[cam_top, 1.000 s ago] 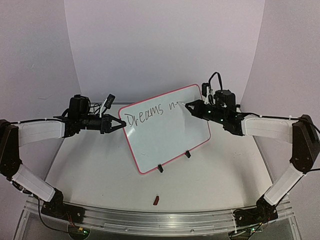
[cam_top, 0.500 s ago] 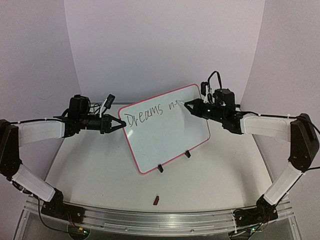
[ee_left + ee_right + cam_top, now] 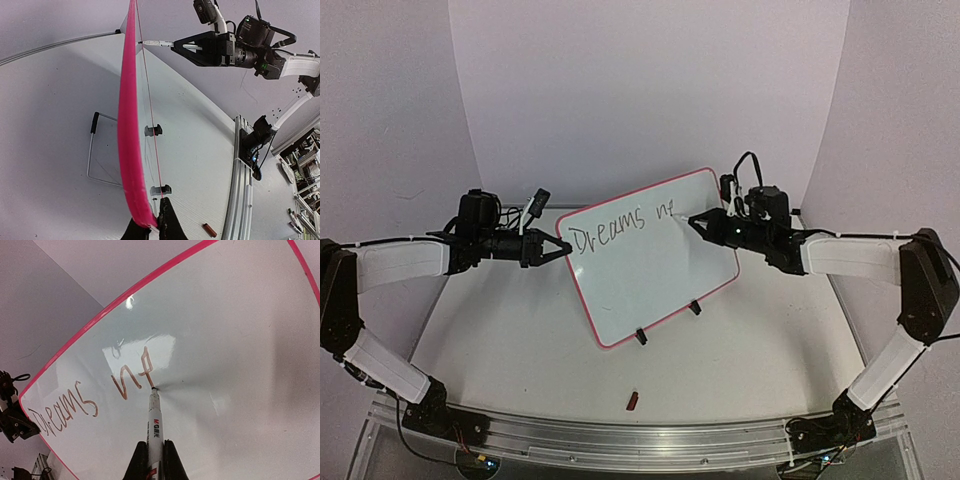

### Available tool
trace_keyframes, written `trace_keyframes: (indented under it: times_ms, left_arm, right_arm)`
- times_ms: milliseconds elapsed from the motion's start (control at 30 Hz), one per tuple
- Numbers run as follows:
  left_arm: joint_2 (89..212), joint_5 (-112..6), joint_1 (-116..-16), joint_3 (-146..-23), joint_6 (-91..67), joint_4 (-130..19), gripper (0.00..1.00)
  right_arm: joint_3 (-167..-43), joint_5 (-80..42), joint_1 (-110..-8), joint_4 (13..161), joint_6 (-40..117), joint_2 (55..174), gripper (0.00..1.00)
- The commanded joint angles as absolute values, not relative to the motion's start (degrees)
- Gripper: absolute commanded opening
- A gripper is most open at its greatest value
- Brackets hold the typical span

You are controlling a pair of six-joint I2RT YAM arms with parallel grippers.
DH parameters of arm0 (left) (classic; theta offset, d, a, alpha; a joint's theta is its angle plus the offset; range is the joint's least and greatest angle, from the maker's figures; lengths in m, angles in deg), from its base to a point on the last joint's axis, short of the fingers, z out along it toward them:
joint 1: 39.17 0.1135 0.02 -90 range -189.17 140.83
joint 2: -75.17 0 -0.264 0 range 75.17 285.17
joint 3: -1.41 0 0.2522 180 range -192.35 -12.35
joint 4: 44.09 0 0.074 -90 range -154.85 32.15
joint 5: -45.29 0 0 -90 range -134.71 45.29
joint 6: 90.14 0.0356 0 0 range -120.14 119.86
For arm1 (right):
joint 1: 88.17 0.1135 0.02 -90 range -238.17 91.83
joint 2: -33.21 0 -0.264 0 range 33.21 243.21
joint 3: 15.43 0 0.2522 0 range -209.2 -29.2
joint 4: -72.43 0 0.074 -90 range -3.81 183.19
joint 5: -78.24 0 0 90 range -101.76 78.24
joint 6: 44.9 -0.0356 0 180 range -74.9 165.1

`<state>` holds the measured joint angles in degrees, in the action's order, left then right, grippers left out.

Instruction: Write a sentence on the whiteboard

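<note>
Standing on its two black clip feet near the middle of the white table, the whiteboard is being pinched at its pink-framed left edge by the left gripper, one finger on each face. Reaching in from the right, the right gripper is clamping a white marker, and the marker's tip is touching the board's upper half just after the handwritten "Dreams" and two further letters. A small red object is lying near the table's front edge, well apart from the board.
</note>
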<state>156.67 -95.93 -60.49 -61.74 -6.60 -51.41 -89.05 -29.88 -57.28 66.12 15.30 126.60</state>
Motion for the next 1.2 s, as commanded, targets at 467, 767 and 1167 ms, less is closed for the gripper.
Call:
trace_keyframes:
  times_ms: [467,767,1167]
  left_arm:
    - [157.01,-94.52,-61.68,-61.82,-0.23,-54.0,0.0]
    - [157.0,-94.47,-61.67,-61.83,-0.23,-54.0,0.0]
    - [157.0,-94.37,-61.69,-61.89,-0.23,-54.07,0.0]
  right_arm:
    - [-90.62,-24.5,-57.36,67.31,17.37,121.94,0.0]
    - [-92.55,-25.68,-57.39,67.03,17.81,123.93,0.0]
    - [-93.38,-26.18,-57.4,67.03,17.54,126.07,0.0]
